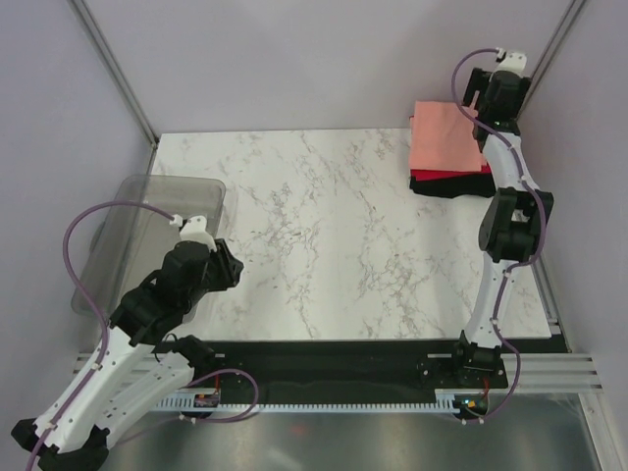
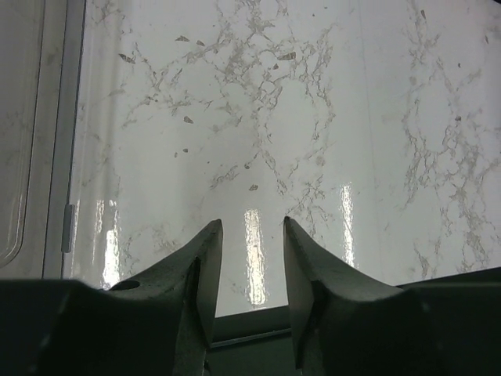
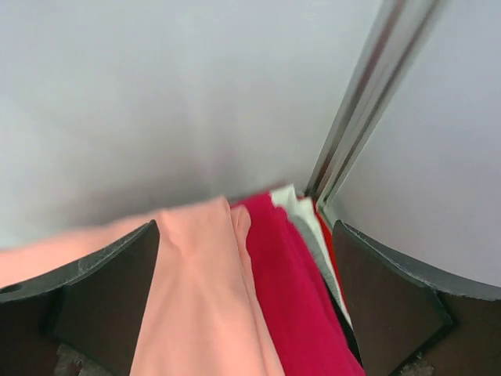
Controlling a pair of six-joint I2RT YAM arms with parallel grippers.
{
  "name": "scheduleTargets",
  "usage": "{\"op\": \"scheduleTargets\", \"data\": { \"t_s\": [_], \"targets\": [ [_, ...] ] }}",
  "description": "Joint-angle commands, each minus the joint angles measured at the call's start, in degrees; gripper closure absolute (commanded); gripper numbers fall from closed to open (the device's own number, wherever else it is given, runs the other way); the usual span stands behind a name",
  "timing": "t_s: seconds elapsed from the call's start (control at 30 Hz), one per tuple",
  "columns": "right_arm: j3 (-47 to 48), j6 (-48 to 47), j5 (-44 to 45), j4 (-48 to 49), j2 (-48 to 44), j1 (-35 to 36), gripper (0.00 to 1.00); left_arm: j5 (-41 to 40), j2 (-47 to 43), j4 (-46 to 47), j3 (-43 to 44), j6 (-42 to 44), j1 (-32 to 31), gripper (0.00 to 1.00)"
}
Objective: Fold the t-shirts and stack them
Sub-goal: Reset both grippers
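Observation:
The t-shirts lie folded in a stack at the table's back right corner: salmon-pink [image 1: 446, 137] on top, red [image 1: 446, 176] under it, black [image 1: 453, 187] at the bottom. My right gripper [image 1: 475, 102] hangs over the stack's far right edge. In the right wrist view its jaws [image 3: 246, 225] stand wide apart, with the pink cloth [image 3: 196, 298] and the red cloth [image 3: 290, 290] lying below and between them, not pinched. My left gripper [image 1: 234, 270] hovers high over bare marble near the left side. Its jaws [image 2: 252, 222] are parted and hold nothing.
A grey see-through tub [image 1: 172, 180] sits at the table's left edge, just left of my left arm; its rim [image 2: 23, 157] shows in the left wrist view. A metal frame post [image 3: 368, 102] and the enclosure walls stand close behind the stack.

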Motion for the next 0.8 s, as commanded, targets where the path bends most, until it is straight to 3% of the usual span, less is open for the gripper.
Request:
{"op": "scheduleTargets", "data": {
  "t_s": [0.0, 0.17, 0.2, 0.3, 0.33, 0.4, 0.47, 0.77],
  "targets": [
    [-1.1, 6.5, 3.5, 2.1, -14.7, 0.2, 0.02, -0.8, -1.6, 1.4, 0.1, 2.0, 0.3, 0.55],
    [-12.8, 14.8, 0.3, -4.7, -26.4, 0.1, 0.02, -0.7, -2.2, 1.5, 0.1, 1.9, 0.3, 0.39],
    [-15.6, 18.2, -2.0, -7.3, -30.9, 0.2, 0.02, -0.5, -2.2, 1.5, 0.2, 2.0, 0.4, 0.26],
    [-31.1, 22.4, -14.6, -7.0, -42.2, 0.5, 0.02, -0.7, -3.6, 1.4, 0.2, 2.1, 0.5, 0.01],
    [-40.8, 24.0, -22.9, -5.6, -45.5, 1.0, 0.02, -0.7, -4.1, 1.6, 0.0, 2.2, 0.5, 0.0],
    [-50.6, 25.9, -28.9, 1.5, -54.9, 1.9, 0.02, -1.0, -5.3, 1.6, -0.2, 2.1, 0.5, 0.0],
    [-60.5, 28.0, -33.1, 2.7, -60.5, 3.5, 0.02, -1.0, -5.9, 1.7, -0.4, 2.2, 0.5, 0.0],
    [-77.4, 38.7, -32.0, -12.6, -83.1, 15.0, 0.02, 0.3, -6.0, 1.8, -0.9, 1.6, 0.4, 0.0]
  ]
}}
